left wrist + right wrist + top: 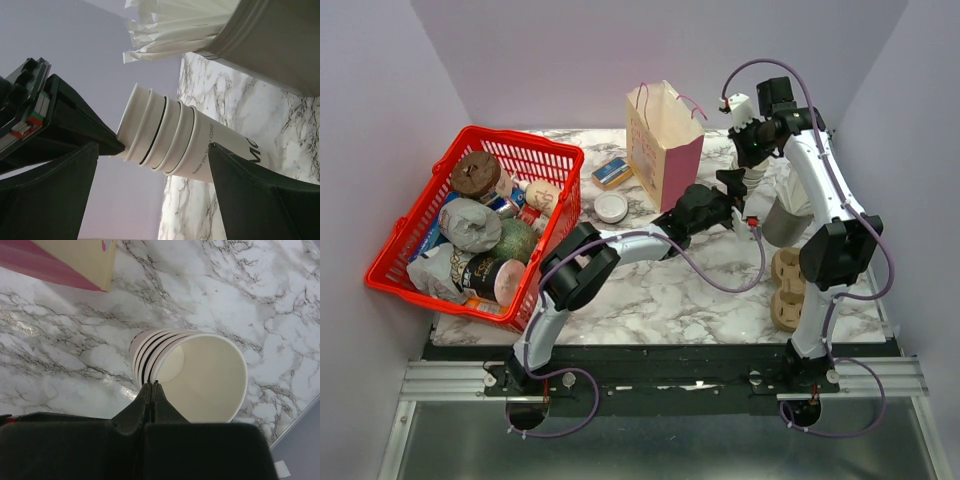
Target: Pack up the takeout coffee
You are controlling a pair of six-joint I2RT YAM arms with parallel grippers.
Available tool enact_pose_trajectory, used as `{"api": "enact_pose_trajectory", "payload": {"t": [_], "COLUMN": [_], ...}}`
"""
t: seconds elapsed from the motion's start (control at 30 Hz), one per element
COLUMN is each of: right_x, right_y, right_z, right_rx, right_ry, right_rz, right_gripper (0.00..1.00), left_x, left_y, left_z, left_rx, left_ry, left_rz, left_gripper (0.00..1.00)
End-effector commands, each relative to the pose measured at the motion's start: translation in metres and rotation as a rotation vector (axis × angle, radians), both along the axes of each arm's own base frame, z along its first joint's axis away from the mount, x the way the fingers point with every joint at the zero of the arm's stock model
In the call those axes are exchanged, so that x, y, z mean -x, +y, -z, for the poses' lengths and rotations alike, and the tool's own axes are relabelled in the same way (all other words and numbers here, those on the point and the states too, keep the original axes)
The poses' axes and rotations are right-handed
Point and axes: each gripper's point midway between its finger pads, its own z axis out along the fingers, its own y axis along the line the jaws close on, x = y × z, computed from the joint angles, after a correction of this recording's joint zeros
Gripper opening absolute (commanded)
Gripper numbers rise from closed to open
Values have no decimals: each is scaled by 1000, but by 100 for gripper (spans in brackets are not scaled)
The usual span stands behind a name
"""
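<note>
No cup with a dark brown band shows in any view. A stack of printed cream cups [752, 182] stands right of the pink paper bag [663, 140]. My right gripper [753, 152] comes down from above and is shut on the rim of the top cup [200, 375], its fingertips [147, 390] pinched together at the rim. My left gripper [738, 203] is open, with the stack still in front of its fingers. A round white lid [611, 207] lies on the table left of the bag.
A grey cup of white sticks [783, 222] stands just right of the stack and shows in the left wrist view [270, 45]. A red basket [525, 142] of groceries is at the left. A small blue box [612, 172] and wooden discs [787, 290] lie on the marble.
</note>
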Motion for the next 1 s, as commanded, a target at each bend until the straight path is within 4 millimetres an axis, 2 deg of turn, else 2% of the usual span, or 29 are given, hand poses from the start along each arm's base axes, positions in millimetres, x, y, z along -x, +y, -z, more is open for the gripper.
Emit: {"api": "enact_pose_trajectory", "payload": {"t": [0.0, 0.53, 0.8, 0.87, 0.97], "right_x": [8, 16, 13, 10, 9], "right_y": [-3, 4, 0, -1, -1], "right_z": [-15, -21, -23, -29, -49], "right_rx": [24, 45, 64, 65, 66], "right_ry": [-31, -44, -61, -80, -132], "right_rz": [35, 27, 41, 47, 43], "right_gripper": [1, 1, 1, 1, 1], "left_x": [-14, -21, -19, -18, -15], "left_y": [-3, -11, -11, -9, -10], "left_z": [18, 43, 55, 54, 30], "left_rx": [-51, -99, -122, -105, -25], "left_ry": [9, 39, 50, 43, 46], "left_rz": [-95, -136, -132, -134, -132], "left_gripper": [99, 99, 99, 99, 99]}}
